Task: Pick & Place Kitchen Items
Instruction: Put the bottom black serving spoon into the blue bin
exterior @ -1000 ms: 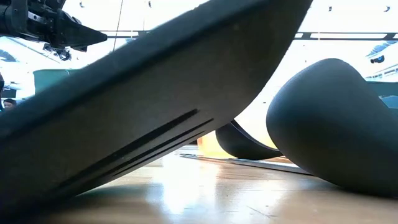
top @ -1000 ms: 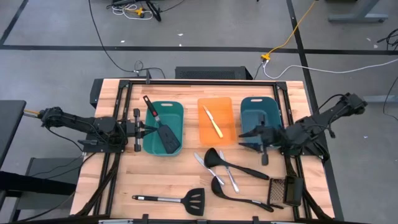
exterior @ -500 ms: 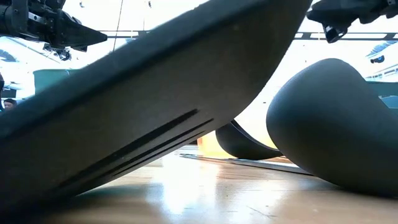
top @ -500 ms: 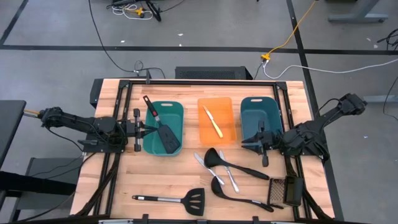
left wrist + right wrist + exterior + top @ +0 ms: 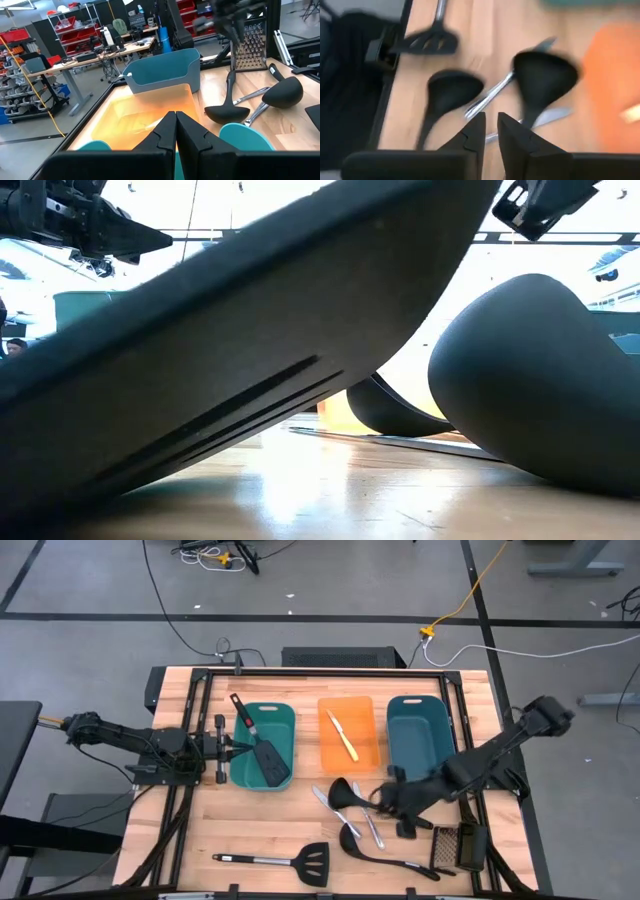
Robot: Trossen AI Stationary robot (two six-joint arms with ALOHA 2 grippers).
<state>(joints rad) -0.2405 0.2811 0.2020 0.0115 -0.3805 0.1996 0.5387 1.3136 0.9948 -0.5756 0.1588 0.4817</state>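
My right gripper (image 5: 383,800) (image 5: 491,127) hovers over the utensils lying on the wood, its fingers a narrow gap apart and touching nothing. Under it are two black ladles (image 5: 345,792) (image 5: 352,842) and two silver knives (image 5: 325,802) (image 5: 368,818); a black slotted spatula (image 5: 300,862) lies by the near edge. A solid spatula (image 5: 262,745) leans in the left teal tub (image 5: 285,725), its handle on the far rim. A yellow knife (image 5: 342,735) lies on the orange tray (image 5: 362,715). My left gripper (image 5: 238,748) (image 5: 176,120) waits shut at that tub's left rim.
The right teal tub (image 5: 418,725) stands right of the tray. A dark mesh grater (image 5: 458,846) sits at the near right corner, close to my right arm. In the low view, the near spatula (image 5: 250,340) and a ladle bowl (image 5: 540,370) block most of the table.
My right gripper has swung from the right teal tub's near left corner toward the table's near edge and left, and now hangs over the ladles and knives. No utensil has moved. My left arm has kept still.
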